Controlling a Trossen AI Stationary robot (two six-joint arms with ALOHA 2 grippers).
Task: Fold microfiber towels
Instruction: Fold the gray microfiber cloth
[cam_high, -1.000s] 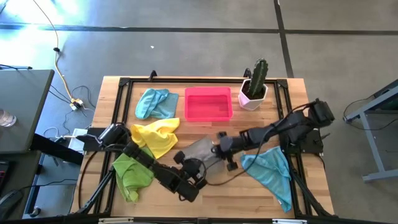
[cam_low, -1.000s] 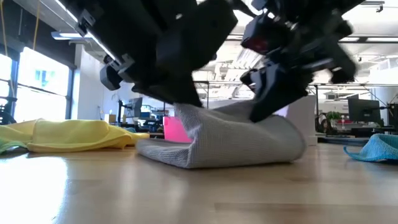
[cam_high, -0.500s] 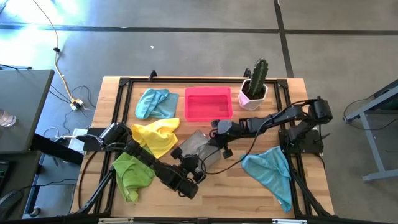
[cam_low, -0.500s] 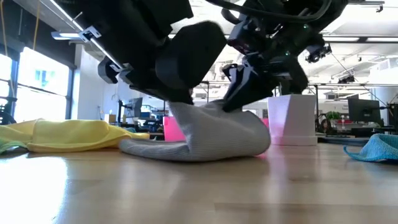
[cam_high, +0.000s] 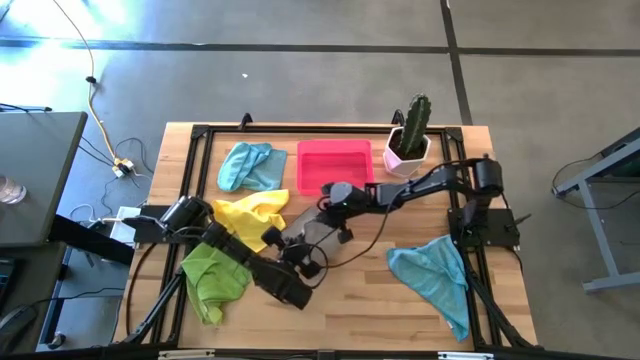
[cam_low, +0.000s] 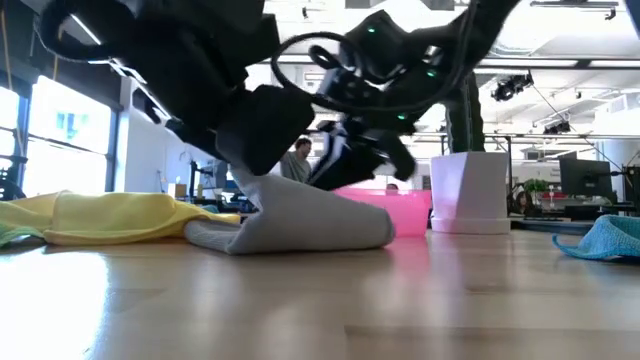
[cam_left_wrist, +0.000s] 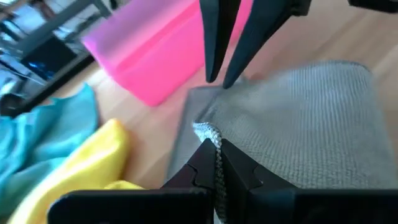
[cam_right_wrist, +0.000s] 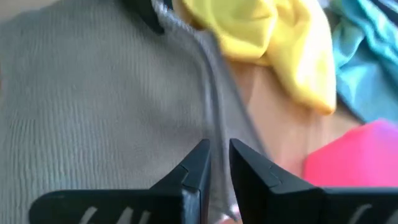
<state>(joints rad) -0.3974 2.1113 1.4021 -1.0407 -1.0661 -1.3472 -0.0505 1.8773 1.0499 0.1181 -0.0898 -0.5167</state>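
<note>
The grey microfiber towel (cam_high: 311, 233) lies folded over on the table's middle, just in front of the pink tray (cam_high: 335, 166). My left gripper (cam_left_wrist: 215, 144) is shut on its near-left edge. My right gripper (cam_right_wrist: 219, 163) reaches in from the right and stands at the towel's far edge beside the tray, fingers almost together with cloth between them. In the low view the towel (cam_low: 300, 222) is a low, rounded fold resting on the wood. A yellow towel (cam_high: 255, 218) lies just left of the grey one. My left gripper pinches a bunched bit of the grey towel's edge (cam_left_wrist: 208, 132) between its two fingertips. It comes slanting down from the table's near side. That edge is raised a little; the rest of the towel lies on the table. My right gripper has the towel's hemmed edge (cam_right_wrist: 214, 134) running into the narrow gap between its fingers (cam_right_wrist: 198, 163). Its tips (cam_left_wrist: 216, 79) come slanting down onto the towel's far corner by the tray. The cloth here lies low on the layer beneath.
A lime green towel (cam_high: 212, 277) lies at the near left, a light blue one (cam_high: 250, 165) at the far left and another (cam_high: 436, 275) at the near right. A potted cactus (cam_high: 409, 140) stands right of the tray. Bare wood lies along the near edge.
My right gripper has swept toward the table's far-left, to the pink tray, carrying the towel's raised right end over the rest. The towel, arched and long before, now lies shorter and lower as a fold. My left gripper has turned and shifted slightly toward the far edge, keeping its hold.
</note>
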